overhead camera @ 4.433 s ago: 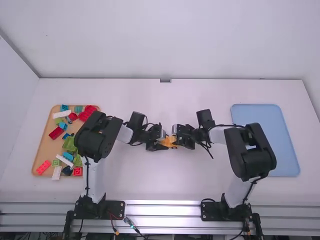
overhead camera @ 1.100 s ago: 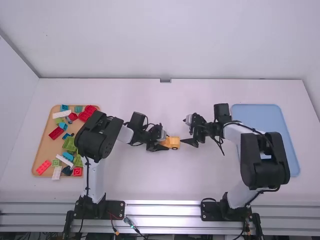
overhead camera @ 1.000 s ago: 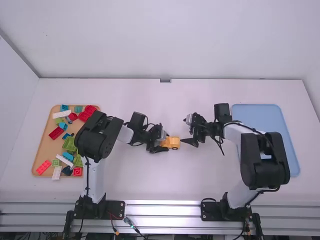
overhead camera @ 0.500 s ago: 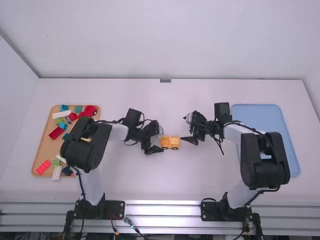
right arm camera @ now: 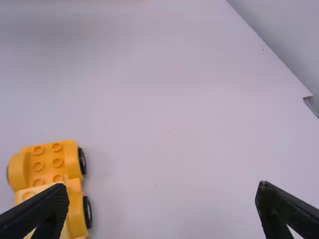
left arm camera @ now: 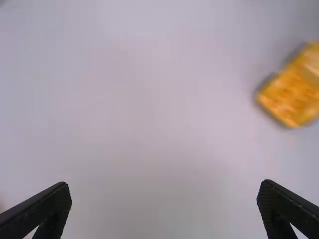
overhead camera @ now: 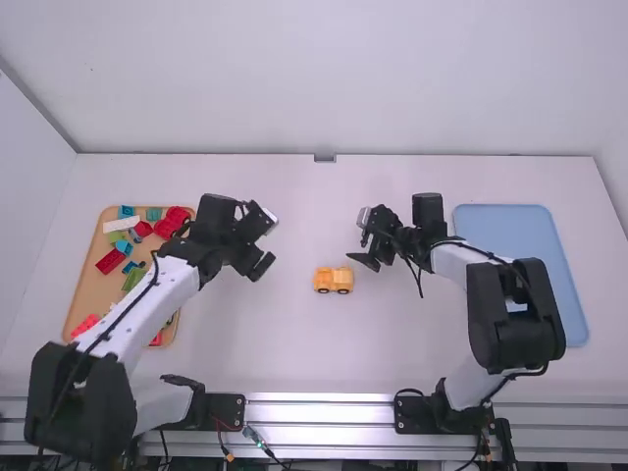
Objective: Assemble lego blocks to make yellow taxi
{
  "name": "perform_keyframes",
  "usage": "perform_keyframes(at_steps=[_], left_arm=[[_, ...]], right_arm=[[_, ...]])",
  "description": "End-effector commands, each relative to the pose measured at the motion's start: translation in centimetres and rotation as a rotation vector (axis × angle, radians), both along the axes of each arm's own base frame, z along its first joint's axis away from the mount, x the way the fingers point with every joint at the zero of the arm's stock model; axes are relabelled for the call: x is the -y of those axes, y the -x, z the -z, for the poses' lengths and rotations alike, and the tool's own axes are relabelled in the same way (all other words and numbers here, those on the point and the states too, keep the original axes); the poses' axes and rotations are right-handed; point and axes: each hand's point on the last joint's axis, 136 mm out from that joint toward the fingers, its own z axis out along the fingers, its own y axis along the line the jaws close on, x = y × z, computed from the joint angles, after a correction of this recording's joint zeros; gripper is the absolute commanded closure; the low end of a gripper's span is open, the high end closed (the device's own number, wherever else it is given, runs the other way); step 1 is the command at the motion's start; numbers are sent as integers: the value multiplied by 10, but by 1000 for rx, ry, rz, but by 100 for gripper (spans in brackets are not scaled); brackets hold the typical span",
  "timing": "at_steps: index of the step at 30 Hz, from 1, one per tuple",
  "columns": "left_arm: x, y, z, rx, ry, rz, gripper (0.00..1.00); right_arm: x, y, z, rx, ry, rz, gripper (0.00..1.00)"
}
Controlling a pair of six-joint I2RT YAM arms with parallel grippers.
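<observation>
High view: the yellow toy car (overhead camera: 334,281) is set well inside the tabletop's (overhead camera: 294,353) edges. The left gripper (left arm camera: 164,188) and right gripper (right arm camera: 162,188) are spread wide, nothing held. The car seems mostly built; next, more blocks (overhead camera: 112,261) may be needed from the wooden tray (overhead camera: 92,280).

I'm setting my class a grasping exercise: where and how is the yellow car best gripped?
Probably from above, the right tool closing across the long sides of the yellow car, between its wheels. It stands upright, studs up, and those sides show body between the wheels to pinch.
</observation>
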Motion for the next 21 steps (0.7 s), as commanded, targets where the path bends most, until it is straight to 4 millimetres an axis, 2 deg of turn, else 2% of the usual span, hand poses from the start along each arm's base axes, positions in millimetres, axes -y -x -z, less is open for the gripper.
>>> perform_keyframes(at_steps=[1,2,5,8,13,14,16,17,18,21], left_arm=[[-71,-2,-25,102,-79,-514,1],[-80,0,-28,118,-89,-571,1],[-127,16,-48,239,-109,-942,1],[-143,29,-50,272,-52,-1131,1],[-143,31,-22,80,50,-1063,1],[-149,32,-18,59,68,-1079,1],[-174,40,-9,15,103,-1163,1],[-174,40,-9,15,103,-1163,1],[-188,46,-2,-24,137,-1205,1],[-199,50,12,-109,224,-1192,1]], right_arm=[[2,-10,-15,4,-20,49,1],[2,-12,-16,5,-24,55,1],[10,-23,-25,-5,-68,119,1],[16,-33,-33,-27,-118,175,1],[31,-46,-44,-59,-188,262,1],[33,-48,-46,-62,-196,272,1],[36,-50,-49,-69,-216,289,1],[36,-50,-49,-69,-216,289,1],[34,-50,-52,-72,-230,285,1],[30,-47,-57,-59,-250,248,1]])
